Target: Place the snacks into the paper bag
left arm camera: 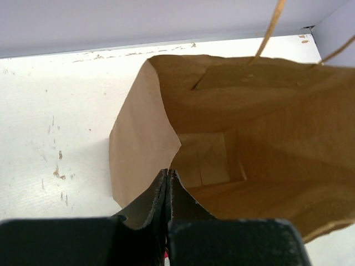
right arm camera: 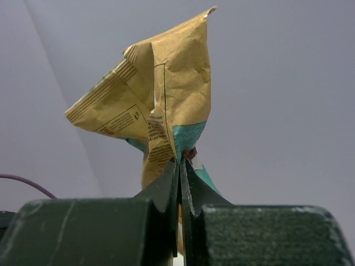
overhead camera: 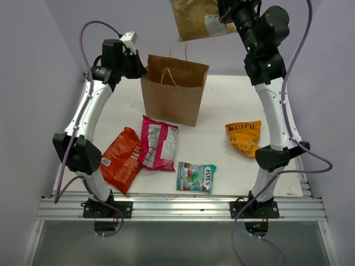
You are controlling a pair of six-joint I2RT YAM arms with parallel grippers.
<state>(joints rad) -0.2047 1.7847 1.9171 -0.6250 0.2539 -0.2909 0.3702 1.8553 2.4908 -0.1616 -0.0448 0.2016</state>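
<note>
Clamped tight in the right gripper (right arm camera: 180,163): tan kraft pouch (right arm camera: 166,83), held high over the desk's far edge, likely for a drop into the paper bag (overhead camera: 172,97) below. Pinched shut in the left gripper (left arm camera: 167,174): the bag's left rim, probably to keep the mouth open and steady. Waiting toward the near edge: red-orange chip bag (overhead camera: 122,159), magenta bag (overhead camera: 158,144), teal candy packet (overhead camera: 196,177), orange-yellow bag (overhead camera: 244,137).

We lose the top of the kraft pouch (overhead camera: 194,19) past the picture's edge; its print is too small for us to read.
</note>
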